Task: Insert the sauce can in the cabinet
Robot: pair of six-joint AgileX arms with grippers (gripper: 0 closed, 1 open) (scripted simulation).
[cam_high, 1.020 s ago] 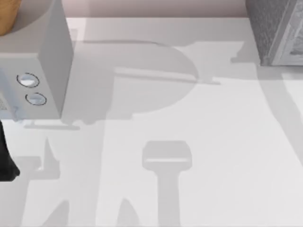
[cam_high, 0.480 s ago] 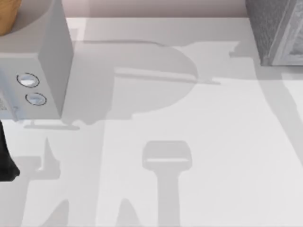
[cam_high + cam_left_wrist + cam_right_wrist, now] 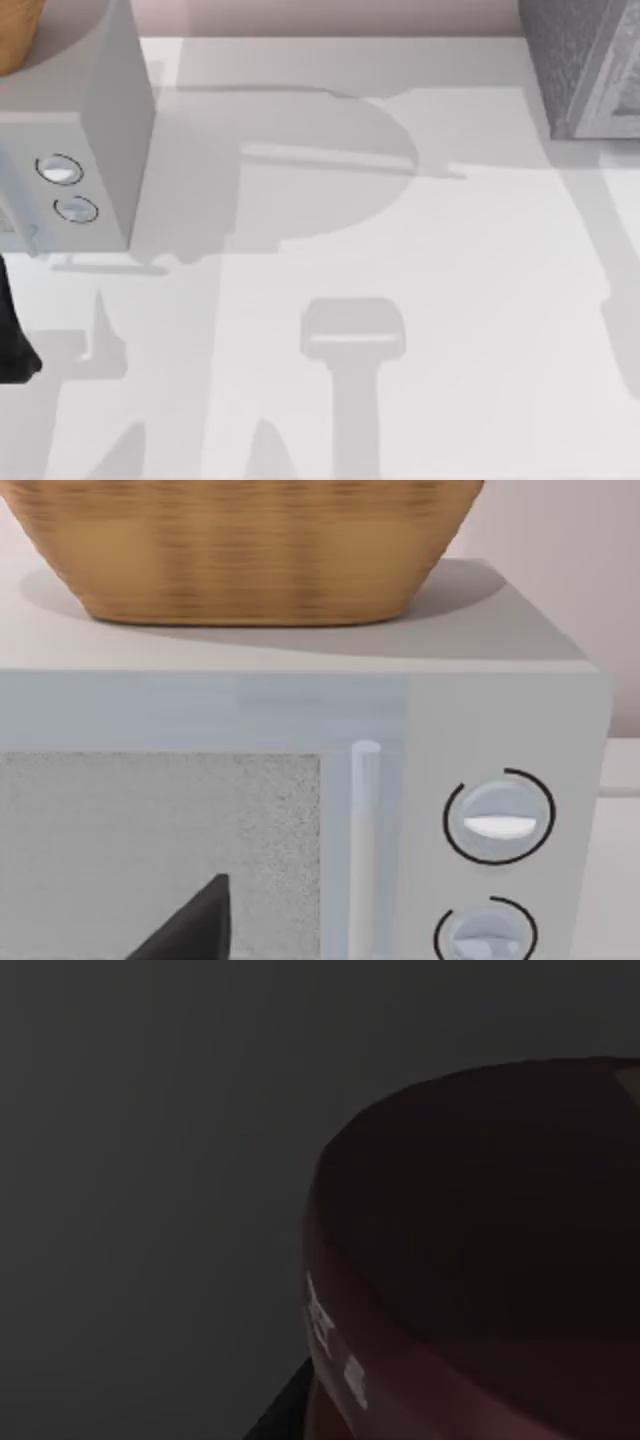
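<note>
The cabinet (image 3: 585, 60), with its dark grey speckled top and lighter framed front, stands at the table's far right corner. The right wrist view is dark. Very close to that camera is the sauce can (image 3: 480, 1260), seen as a dark reddish-brown round lid with a bit of label print on its rim. A black sliver of my right gripper (image 3: 285, 1410) lies beside the can. My left arm (image 3: 15, 340) is parked at the table's left edge. A dark part of the left gripper (image 3: 190, 930) faces the white box's door.
A plain white box with two round knobs (image 3: 70, 150) stands at the far left. A woven basket (image 3: 250, 550) sits on top of it. Arm shadows lie across the white table (image 3: 450, 300).
The arm shadow by the cabinet has drifted right and toward the front along the table's right side. The left arm has not moved.
</note>
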